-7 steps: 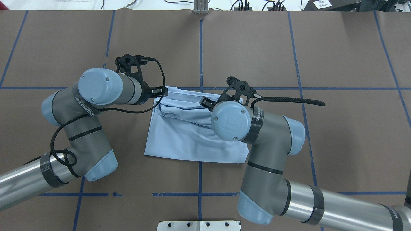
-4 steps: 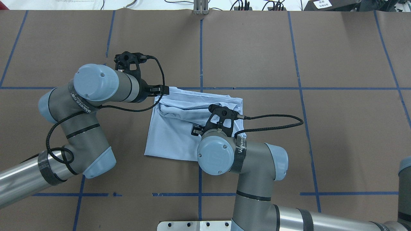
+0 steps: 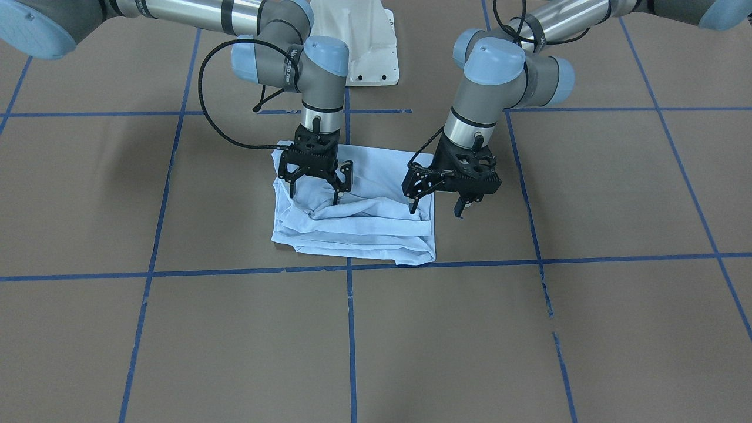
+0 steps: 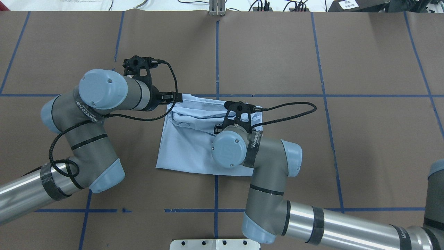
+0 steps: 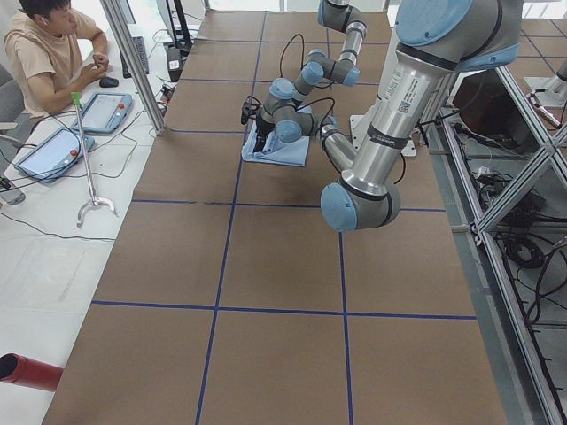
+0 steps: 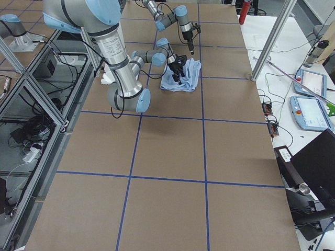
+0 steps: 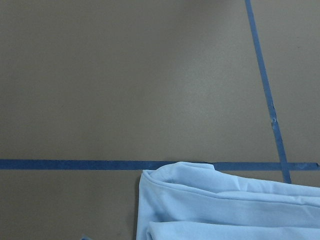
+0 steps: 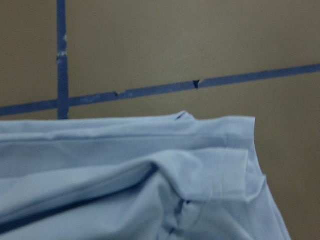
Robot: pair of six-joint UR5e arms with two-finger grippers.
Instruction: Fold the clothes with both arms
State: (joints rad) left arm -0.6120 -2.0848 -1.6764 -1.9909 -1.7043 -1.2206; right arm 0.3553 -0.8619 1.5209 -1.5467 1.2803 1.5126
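Note:
The light blue T-shirt (image 3: pixel 358 229) lies folded and rumpled on the brown table, near the crossing of blue tape lines; it also shows in the overhead view (image 4: pixel 187 142). My left gripper (image 3: pixel 436 207) is open at the shirt's far-left corner, with one fingertip at the fabric's edge and the other over bare table. My right gripper (image 3: pixel 314 195) is open and empty, its tips down on or just above the rumpled fabric on the shirt's right part. In the overhead view both grippers are partly visible past their wrists. The print and the neck label are hidden.
The white pedestal base (image 3: pixel 364 53) stands at the robot's side of the table. Blue tape lines (image 4: pixel 216 52) grid the brown table. An operator (image 5: pixel 53 53) sits beyond the far edge with tablets and cables. Metal frame posts (image 6: pixel 272 36) stand at the far edge.
My right arm swung left and back toward the robot over the shirt, then a little forward again. My left arm shifted only slightly. The shirt's far edge stayed in place.

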